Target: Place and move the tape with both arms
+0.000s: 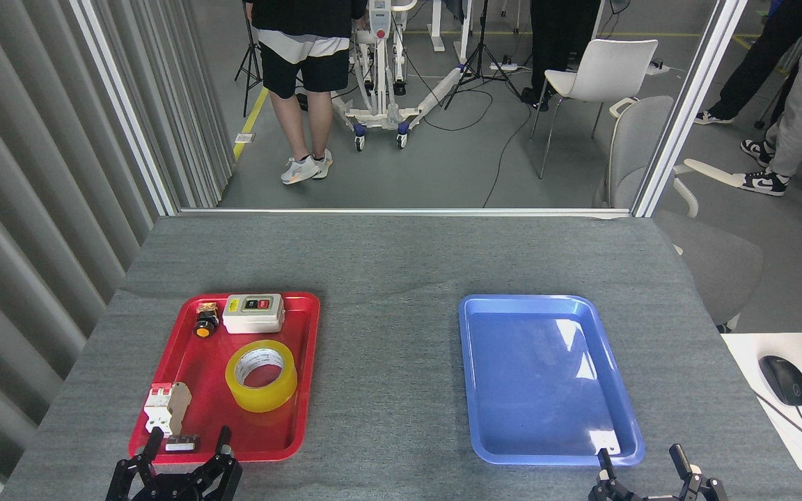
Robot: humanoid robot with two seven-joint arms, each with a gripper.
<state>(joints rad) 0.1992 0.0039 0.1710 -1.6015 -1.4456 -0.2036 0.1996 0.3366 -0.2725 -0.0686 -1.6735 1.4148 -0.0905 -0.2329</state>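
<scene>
The tape (261, 375), a yellow translucent roll with a white printed core, lies flat in the red tray (303, 390), right of the tray's middle. My left gripper (187, 440) stands open at the tray's near edge, below and left of the roll, with nothing between its black fingers. At the bottom right my right gripper (641, 459) is open too, just in front of the blue tray (474, 376), only its fingertips in view.
The red tray also holds a white switch box (253, 313), a small yellow-buttoned part (204, 322), a white and beige breaker (167, 408) and a small dark block (182, 442). A mouse (784, 380) sits on a white desk at right. People stand beyond the table.
</scene>
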